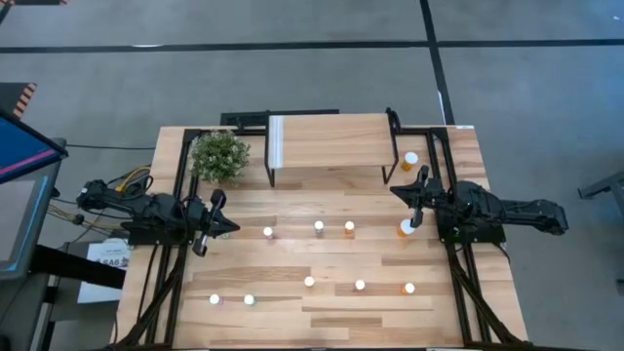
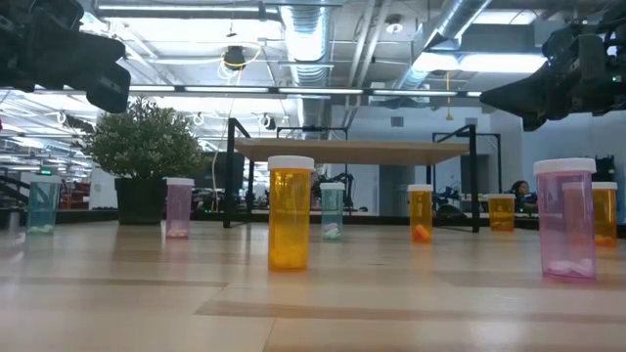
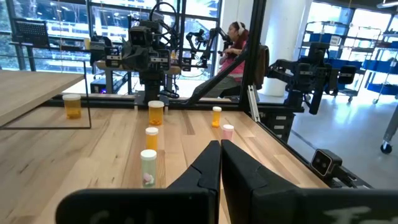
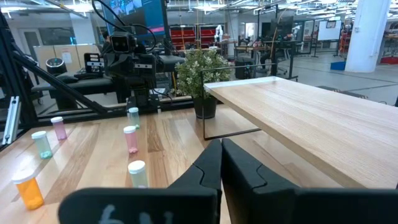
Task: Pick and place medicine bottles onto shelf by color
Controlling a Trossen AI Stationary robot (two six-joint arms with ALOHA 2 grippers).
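Observation:
Several white-capped medicine bottles stand upright on their bases across the tabletop, among them an orange one (image 2: pixel 290 213), a pink one (image 2: pixel 564 220) and a green one (image 3: pixel 148 168). A larger orange bottle (image 1: pixel 407 227) stands by the right arm, and another (image 1: pixel 410 159) beside the shelf. The shelf (image 1: pixel 331 141), a light-wood board on thin black legs, stands at the far middle with nothing on it. My left gripper (image 1: pixel 229 226) hovers shut at the table's left, pointing level. My right gripper (image 1: pixel 395 192) hovers shut at the right, also level.
A green potted plant (image 1: pixel 220 154) stands left of the shelf. Black frame rails (image 1: pixel 180 185) run along both table sides. Bare wood (image 1: pixel 322 185) lies between the shelf and the nearest row of bottles. A person (image 3: pixel 236 37) sits in the room beyond.

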